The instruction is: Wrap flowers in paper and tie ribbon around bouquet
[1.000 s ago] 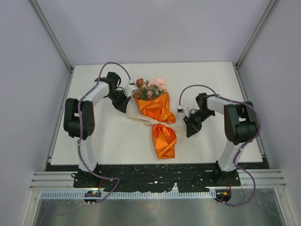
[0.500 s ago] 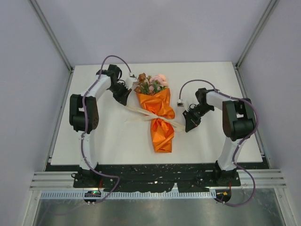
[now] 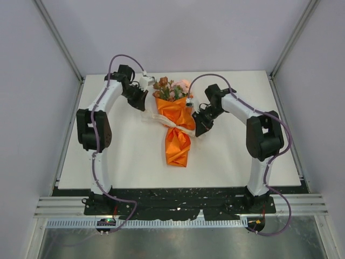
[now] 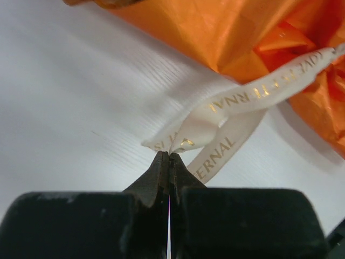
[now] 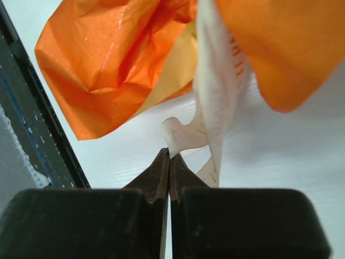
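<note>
We pinch the ribbon [image 3: 171, 123] at both ends: left gripper [image 3: 141, 104] left of the bouquet [image 3: 178, 143], right gripper [image 3: 200, 129] right of it. The bouquet lies lengthwise, far to near, between them.

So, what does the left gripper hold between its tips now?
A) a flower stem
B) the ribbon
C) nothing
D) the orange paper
B: in the left wrist view, the left gripper is shut, with a fold of the ribbon pinched at its tips.
</note>
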{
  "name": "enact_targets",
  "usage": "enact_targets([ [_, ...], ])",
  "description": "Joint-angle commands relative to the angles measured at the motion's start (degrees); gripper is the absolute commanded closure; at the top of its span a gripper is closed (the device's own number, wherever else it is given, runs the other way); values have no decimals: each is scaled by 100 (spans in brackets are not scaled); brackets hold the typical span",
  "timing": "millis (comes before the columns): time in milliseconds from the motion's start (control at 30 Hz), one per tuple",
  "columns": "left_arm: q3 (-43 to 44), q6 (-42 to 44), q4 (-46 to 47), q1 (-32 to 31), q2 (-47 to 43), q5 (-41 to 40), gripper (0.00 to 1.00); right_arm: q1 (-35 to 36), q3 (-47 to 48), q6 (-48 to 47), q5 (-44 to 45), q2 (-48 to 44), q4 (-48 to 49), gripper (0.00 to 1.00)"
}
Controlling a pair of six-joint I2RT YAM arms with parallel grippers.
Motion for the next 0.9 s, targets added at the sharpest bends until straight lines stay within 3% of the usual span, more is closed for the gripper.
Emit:
enact_targets([
  [0,-815,-255,53,-19,-1045,576,100,-321,326,591,289,-493,526,95],
  [167,-1818,-457,423,16,-1538,629,100,-638,387,962,886,-291,1159,95],
  [233,-2099,-676,590,16,-1600,568,100,-700,396,1146,957,-64,1221,88],
  [333,-2398,-1071,678,68,-1714,629,64,-718,387,1348,1036,78,1344,63],
  [367,-2530,-1264,783,130,-1863,690,53,-761,396,1505,1028,70,1353,47],
  [433,-2864,-1625,1116,253,-2231,769,10,-866,379,1699,984,-70,1397,33],
  [467,-3022,-1757,1196,314,-2433,735,1,-919,326,1761,914,-132,1423,30],
  [533,-3216,-1934,1215,437,-2864,638,0,-1087,239,1867,818,-395,1450,13],
  [633,-3322,-2294,1040,569,-3375,175,0,-1412,11,1972,545,-1000,1458,5],
  [867,-3673,-2365,871,526,-4666,-802,0,-1456,-1325,2938,842,-2977,2327,4],
])
